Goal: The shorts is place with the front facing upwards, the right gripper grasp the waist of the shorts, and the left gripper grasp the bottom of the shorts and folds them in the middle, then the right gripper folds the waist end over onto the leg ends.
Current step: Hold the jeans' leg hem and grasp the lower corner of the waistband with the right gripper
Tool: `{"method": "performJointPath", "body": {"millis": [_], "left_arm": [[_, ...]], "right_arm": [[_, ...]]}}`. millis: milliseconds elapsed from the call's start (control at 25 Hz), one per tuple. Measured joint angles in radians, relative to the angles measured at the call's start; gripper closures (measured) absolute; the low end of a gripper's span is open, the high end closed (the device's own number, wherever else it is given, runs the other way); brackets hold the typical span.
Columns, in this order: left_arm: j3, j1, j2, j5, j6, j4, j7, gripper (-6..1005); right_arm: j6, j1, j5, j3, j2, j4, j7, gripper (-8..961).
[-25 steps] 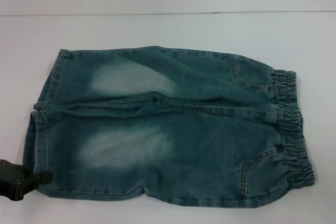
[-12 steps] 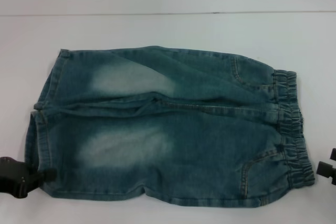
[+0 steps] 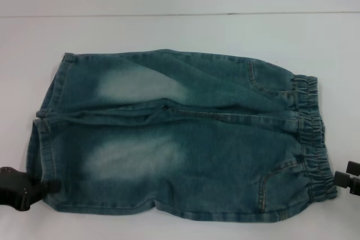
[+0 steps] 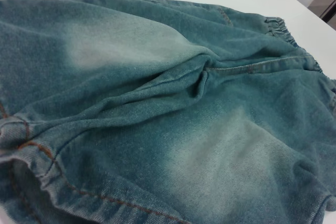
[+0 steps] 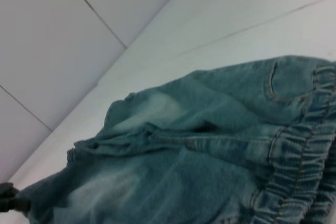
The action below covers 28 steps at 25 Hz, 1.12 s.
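The denim shorts [image 3: 180, 139] lie flat, front up, on the white table. Their gathered waist [image 3: 312, 133] points to the right and the bottom of the shorts, the two leg hems [image 3: 45, 133], to the left. My left gripper [image 3: 48, 188] sits at the near corner of the near leg end, touching its edge. The left wrist view looks across the shorts toward the waistband. My right gripper [image 3: 344, 175] is open, just right of the near end of the waistband, with nothing between its fingers. The right wrist view shows the waistband [image 5: 304, 161] close by and the left gripper [image 5: 8, 198] far off.
The white table [image 3: 180, 32] extends beyond the shorts to a far edge, with a pale wall behind it. Bare tabletop [image 3: 169, 231] runs as a narrow strip in front of the shorts.
The right gripper has come into view from the right edge and moved in toward the near end of the waistband. The left gripper has barely shifted. The shorts have not moved.
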Motion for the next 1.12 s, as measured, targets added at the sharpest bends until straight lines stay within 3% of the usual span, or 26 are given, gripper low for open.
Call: {"method": "performJointPath", "body": {"millis": [640, 1120], "left_arm": [[-0.001, -0.003, -0.003, -0.002, 0.007, -0.002, 0.0, 974], [0.0, -0.004, -0.005, -0.001, 0.009, -0.001, 0.0, 967]], "right_arm": [[-0.001, 0.04, -0.084, -0.01, -0.005, -0.001, 0.058, 30], [-0.009, 0.067, -0.119, -0.011, 0.002, -0.001, 0.076, 30]]}}
